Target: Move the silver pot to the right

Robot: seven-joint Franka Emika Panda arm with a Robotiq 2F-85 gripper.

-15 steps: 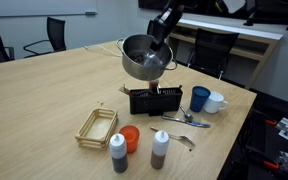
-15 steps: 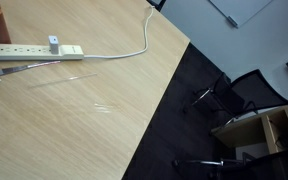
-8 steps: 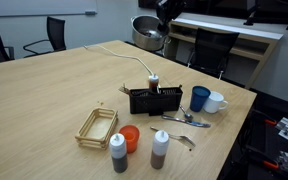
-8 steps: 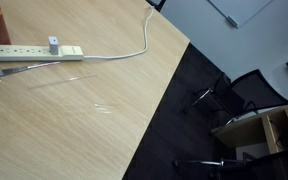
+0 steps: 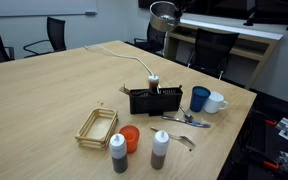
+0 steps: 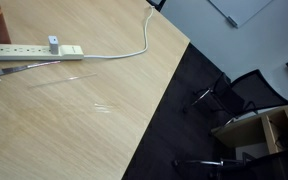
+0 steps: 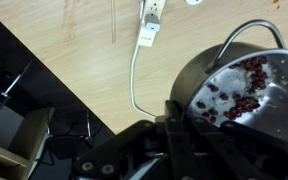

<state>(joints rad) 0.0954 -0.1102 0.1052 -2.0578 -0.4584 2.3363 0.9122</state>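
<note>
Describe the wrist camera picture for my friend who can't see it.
The gripper holds the silver pot by its rim, above the wooden table. Reddish bits show inside the pot, and a white cable runs across the table below.

Office-type room. Large light-wood table (image 5: 44,100) fills most of both exterior views. Two black office chairs (image 5: 52,35) at far side, pale wall (image 5: 84,25) behind. Third black chair (image 5: 212,52) beside white-topped desk (image 5: 234,30). Dark carpet (image 6: 199,125) past table edge; wheeled chair base (image 6: 216,92) and wood-sided cabinet (image 6: 269,132) stand on it. Light even, faint sheen on tabletop.
</note>
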